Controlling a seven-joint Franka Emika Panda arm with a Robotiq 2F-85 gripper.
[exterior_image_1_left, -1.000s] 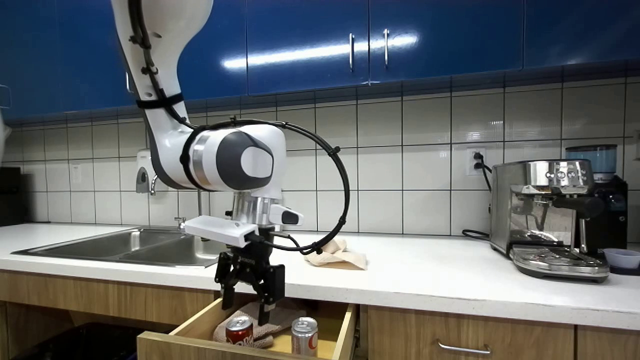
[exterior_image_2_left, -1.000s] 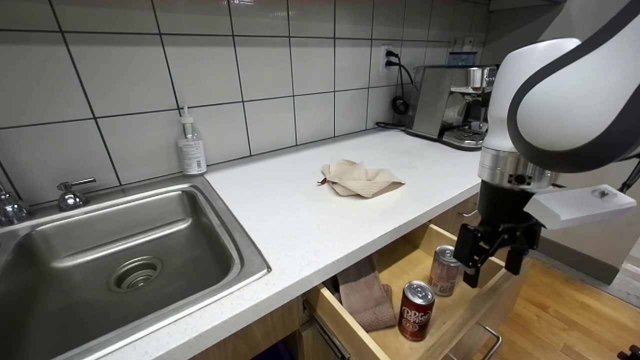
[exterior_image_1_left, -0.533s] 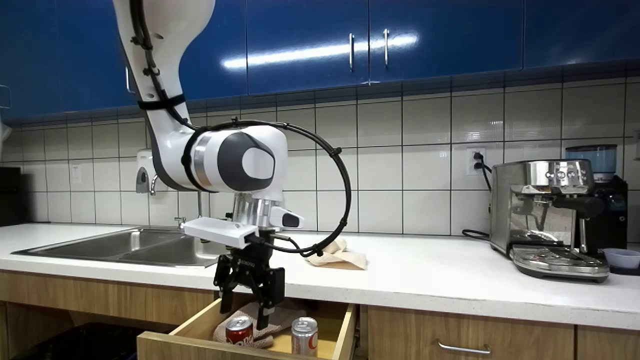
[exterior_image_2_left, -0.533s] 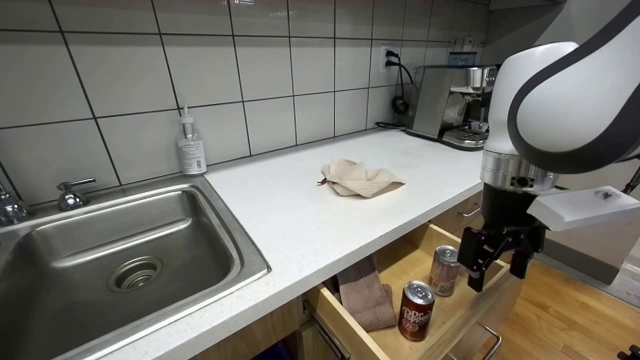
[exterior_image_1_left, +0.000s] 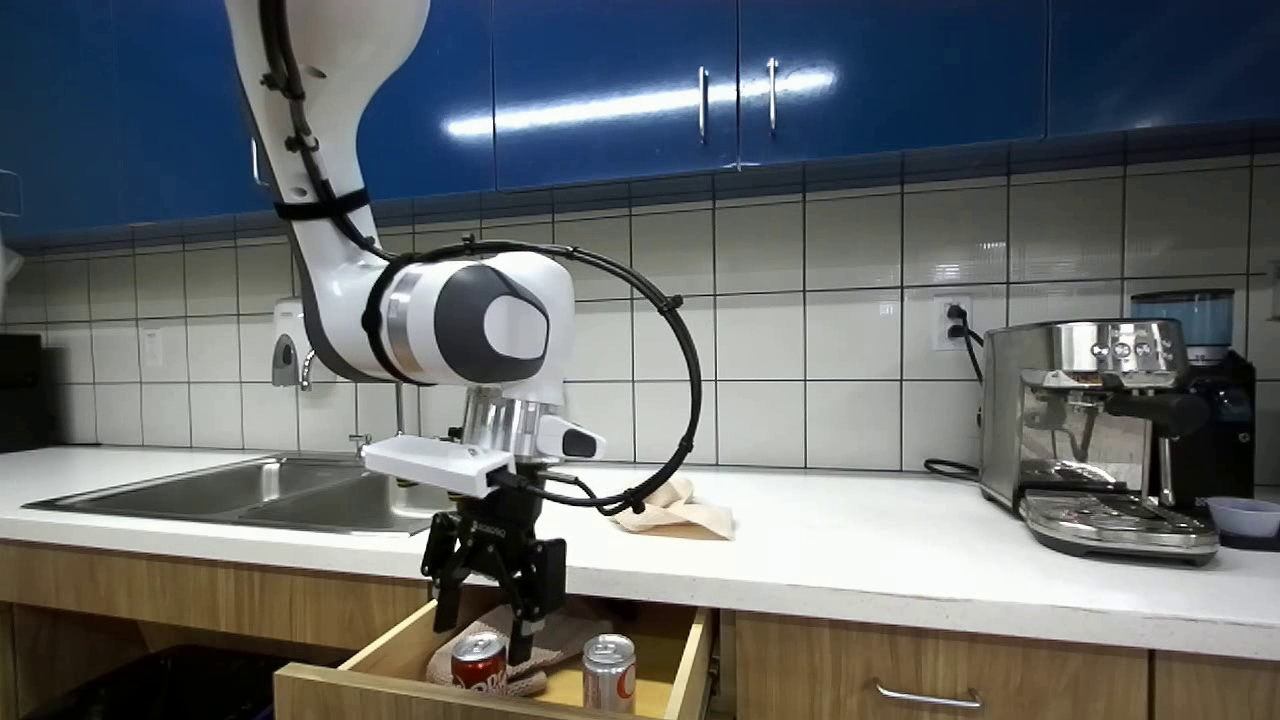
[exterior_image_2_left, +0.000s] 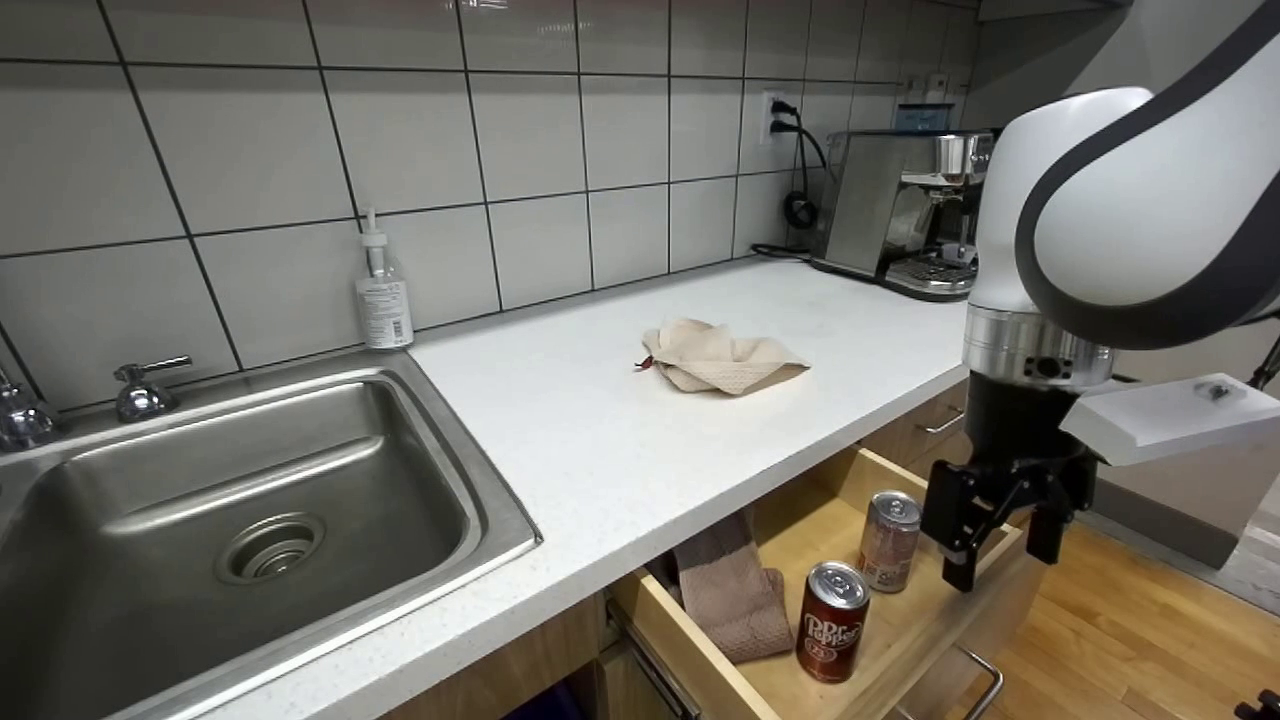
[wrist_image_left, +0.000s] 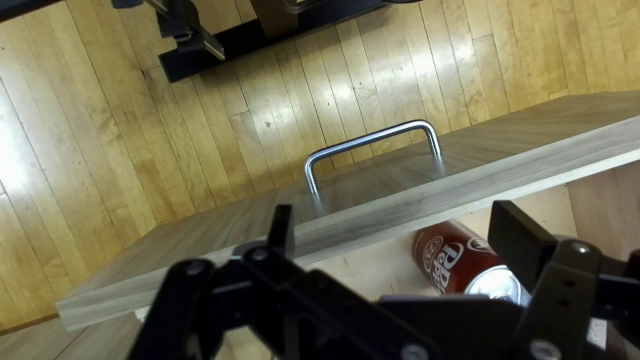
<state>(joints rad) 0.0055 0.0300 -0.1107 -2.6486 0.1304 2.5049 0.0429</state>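
My black gripper (exterior_image_1_left: 485, 632) is open and empty above the open drawer (exterior_image_2_left: 700, 650), near its front panel. It also shows in an exterior view (exterior_image_2_left: 1002, 568) and in the wrist view (wrist_image_left: 395, 220). A dark red Dr Pepper can (wrist_image_left: 450, 255) stands upright in the drawer and is nearest the gripper; in the wrist view it appears partly behind one finger. It shows in both exterior views (exterior_image_1_left: 479, 663) (exterior_image_2_left: 832, 622). A silver can (exterior_image_1_left: 609, 675) stands beside it, also visible in an exterior view (exterior_image_2_left: 889, 542). A pinkish-brown cloth (exterior_image_2_left: 735, 590) lies in the drawer behind the cans.
The drawer's metal handle (wrist_image_left: 372, 141) sticks out from its front. The white counter edge (exterior_image_1_left: 800, 590) overhangs the drawer's back. A beige cloth (exterior_image_2_left: 720, 358) lies on the counter. A sink (exterior_image_2_left: 250, 480), soap bottle (exterior_image_2_left: 384, 300) and espresso machine (exterior_image_1_left: 1100, 440) stand around.
My gripper has moved down slightly and shifted a little toward the drawer's front, staying open. The cans, cloths and drawer have not moved.
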